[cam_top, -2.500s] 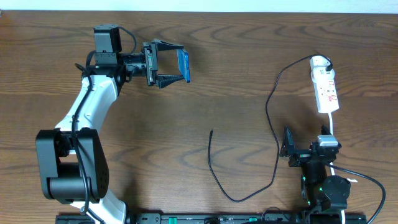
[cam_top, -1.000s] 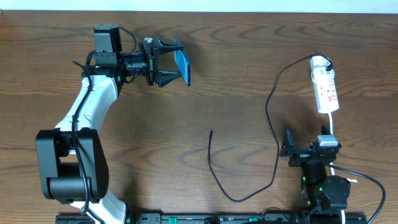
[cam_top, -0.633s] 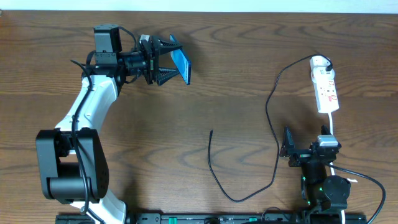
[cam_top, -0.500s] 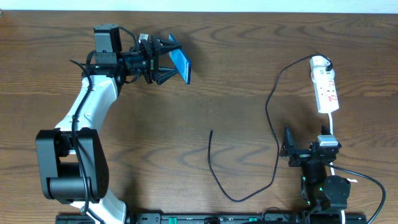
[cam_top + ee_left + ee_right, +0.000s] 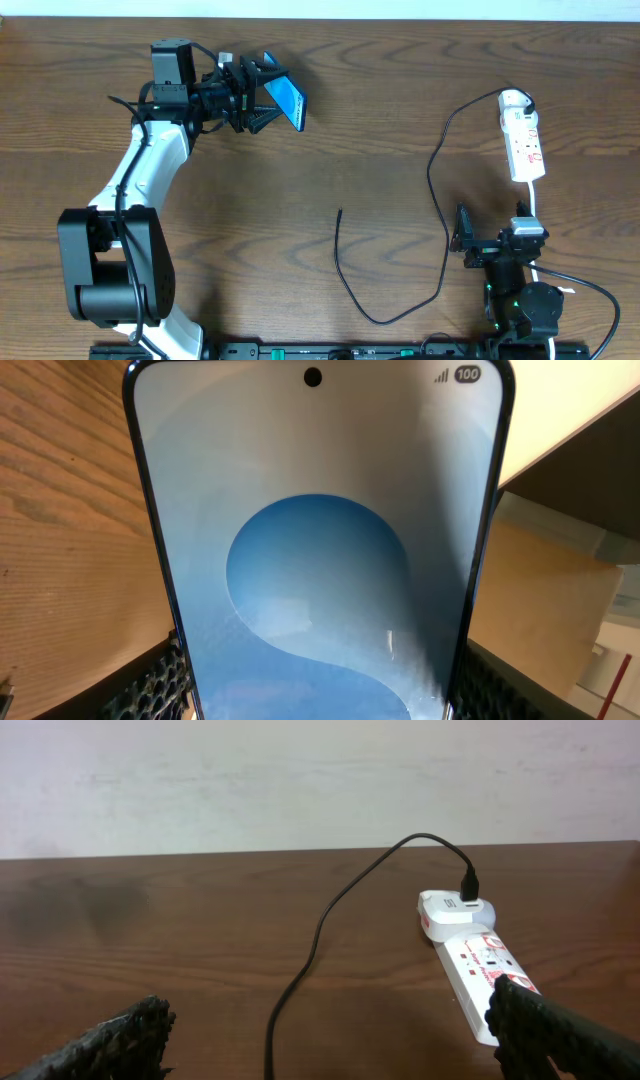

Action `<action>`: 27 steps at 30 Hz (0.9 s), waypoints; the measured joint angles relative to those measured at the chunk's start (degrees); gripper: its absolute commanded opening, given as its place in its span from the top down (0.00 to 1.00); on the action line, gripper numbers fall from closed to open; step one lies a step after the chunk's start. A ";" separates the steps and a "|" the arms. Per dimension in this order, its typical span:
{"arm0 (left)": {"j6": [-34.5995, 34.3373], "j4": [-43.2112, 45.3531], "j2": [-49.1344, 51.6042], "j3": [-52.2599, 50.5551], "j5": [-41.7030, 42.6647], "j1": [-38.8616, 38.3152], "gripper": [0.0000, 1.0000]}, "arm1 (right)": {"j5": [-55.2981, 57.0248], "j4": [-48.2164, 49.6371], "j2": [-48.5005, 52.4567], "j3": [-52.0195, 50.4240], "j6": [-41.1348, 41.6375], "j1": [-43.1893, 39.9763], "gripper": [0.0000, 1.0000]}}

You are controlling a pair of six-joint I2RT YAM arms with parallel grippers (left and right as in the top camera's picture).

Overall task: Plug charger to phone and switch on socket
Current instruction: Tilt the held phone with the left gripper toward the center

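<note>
Brown wood grain is filling the overhead view, and I am reading the bench [image 5: 230, 230] as a clock face. At eleven o'clock the left end effector [image 5: 268, 95] is clamping the phone [image 5: 288, 100], which seems lifted and tilted off the wood. At two o'clock the socket [image 5: 524, 145] is lying flat. The charger [image 5: 437, 180] is running from its far end, looping down towards six o'clock and ending in a free plug tip [image 5: 340, 211] near the centre. At five o'clock the right end effector [image 5: 463, 240] is waiting, spread wide and holding nothing.

In the left wrist view the screen is glowing blue and white, and the ribbed pads [image 5: 160, 680] are pressing on the phone's two long edges. I am judging it rigid, light, slick-faced and breakable, so gripping the edges suits it. The end nearest the wrist is running out of the picture, so I cannot tell whether its port is reachable.

In the right wrist view the open fingers are framing the strip at four o'clock, with the black cable entering a white block [image 5: 445, 910] at its far end. The cable is looking limp and light. I am thinking the place to pinch it is just behind the tip. No containers are showing, and I cannot tell how the red-marked switches are set.
</note>
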 measured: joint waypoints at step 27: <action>5.46 -1.68 0.00 0.00 -5.84 0.00 0.92 | 0.00 0.00 0.00 0.00 0.00 0.00 0.01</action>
